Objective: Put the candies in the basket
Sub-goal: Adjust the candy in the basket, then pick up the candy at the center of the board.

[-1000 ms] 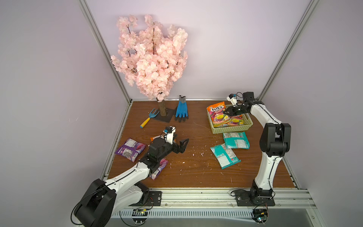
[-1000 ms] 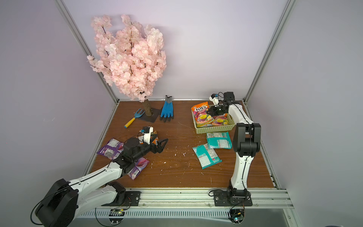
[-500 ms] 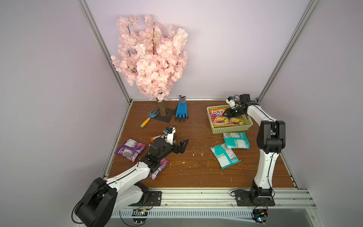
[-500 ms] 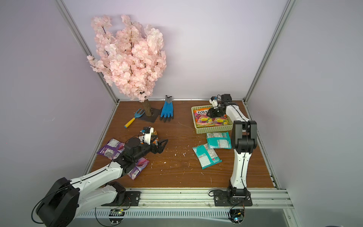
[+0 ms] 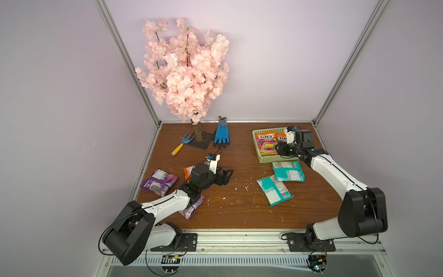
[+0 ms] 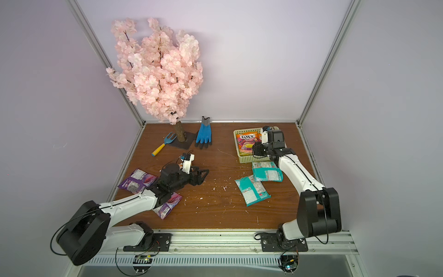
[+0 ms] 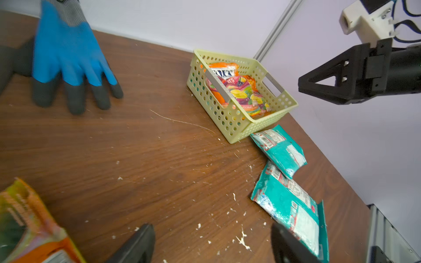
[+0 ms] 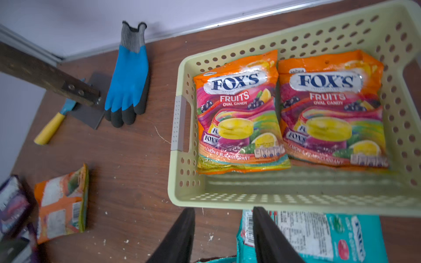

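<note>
Clerk: As stock lies on the table (image 5: 239,215), what goes down first?

Keeper: Item 1, basket (image 5: 260,156), far right corner. Holds two: orange packet (image 8: 241,118) on the side toward the table's middle, second orange packet (image 8: 330,113) alongside, edges meeting, both face up.

Clerk: Packets outside it?

Keeper: Item 2, teal packet (image 5: 287,171), label up, just beside the basket's near wall, by the right edge. Item 3, second teal packet (image 5: 275,190), label up, closer to the near edge, overlapping item 2 at a corner. Item 4, third orange packet (image 8: 61,202), label up, left half of the table, close beside the left arm (image 5: 167,201) at its wrist. Item 5, purple packet (image 5: 159,181), at the left edge. Item 6, second purple packet (image 5: 191,208), partly under the left arm, toward the near edge.

Clerk: Grippers?

Keeper: Left gripper (image 5: 227,176), low over bare wood near the table's middle; jaws wide apart, nothing between them. Right gripper (image 8: 223,211), raised over the basket's near wall; jaws parted, nothing held.

Clerk: Sundries?

Keeper: Tree (image 5: 187,79), pink blossom, on a dark base (image 5: 205,144) at the far edge. Glove (image 5: 221,135), blue and black, flat, just beside that base. Fork (image 5: 183,141), blue head, yellow handle, on the base's other side, toward the left edge. Crumbs (image 5: 247,187), white, scattered mid-table.
</note>
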